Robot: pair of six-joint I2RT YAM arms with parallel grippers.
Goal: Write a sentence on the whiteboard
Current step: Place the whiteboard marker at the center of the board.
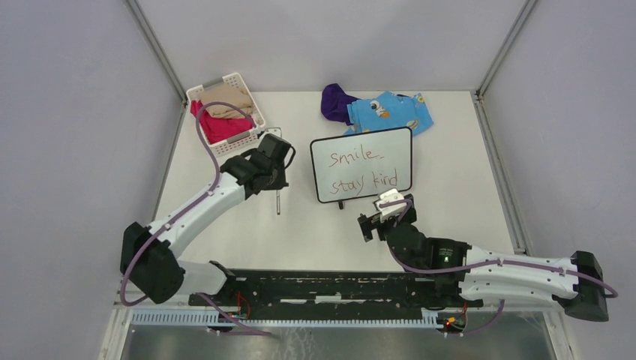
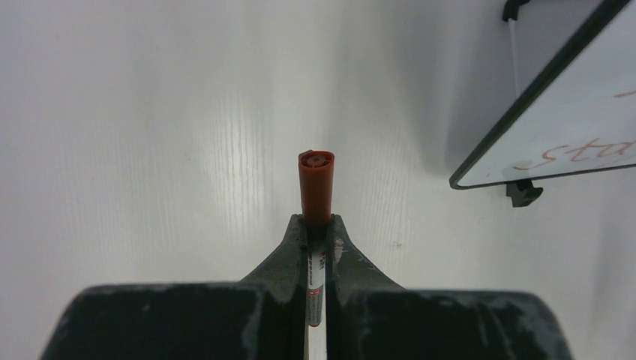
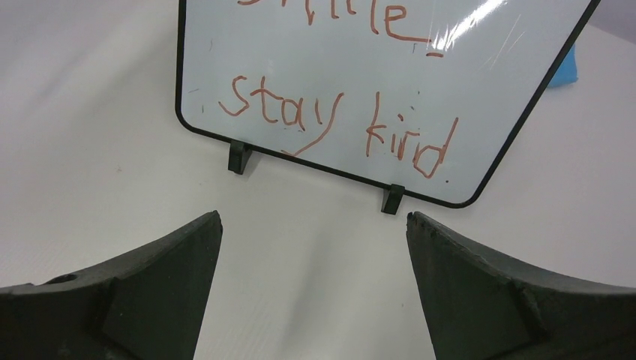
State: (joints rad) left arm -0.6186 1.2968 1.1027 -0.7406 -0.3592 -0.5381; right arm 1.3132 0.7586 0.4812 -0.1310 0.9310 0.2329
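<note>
The whiteboard (image 1: 396, 148) stands on its two black feet at the middle of the table, thin black frame, tilted back. The sentence (image 1: 364, 181) is on it in reddish-brown marker, "smile" over "stay kind". My left gripper (image 1: 277, 184) is left of the board and shut on a marker (image 2: 316, 184), whose red capped end points up towards the wrist camera. The board's lower left corner (image 2: 559, 120) shows in the left wrist view. My right gripper (image 1: 383, 215) is open and empty, just in front of the board's lower edge. The board (image 3: 225, 52) and "stay kind" (image 3: 337, 124) fill the right wrist view.
A white slatted basket (image 1: 255, 105) with pink and tan cloths sits at the back left. A purple cloth (image 1: 337, 102) and a blue printed cloth (image 1: 395, 111) lie behind the board. Grey walls close in the table on three sides.
</note>
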